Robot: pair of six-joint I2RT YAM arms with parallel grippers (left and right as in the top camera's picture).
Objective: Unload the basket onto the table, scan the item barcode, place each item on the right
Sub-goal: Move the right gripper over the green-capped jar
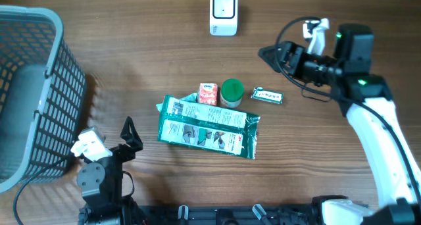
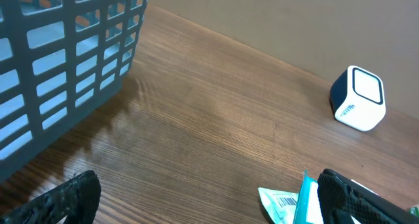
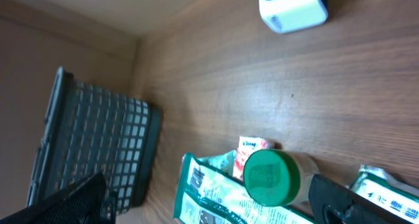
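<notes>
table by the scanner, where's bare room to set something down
Bare wood lies between the basket and the scanner, and in the strip between the scanner and the small box. Crowded mid-table: box, green-lidded jar, flat green pack and small packet cluster.

Overhead straight down on the whole table [image 1: 131,54]; both wrist views low, oblique, sharing basket [image 1: 29,13] and white scanner [image 2: 357,98].

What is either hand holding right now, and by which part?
Nothing is held. The left hand and the right hand are both open and empty.
</notes>
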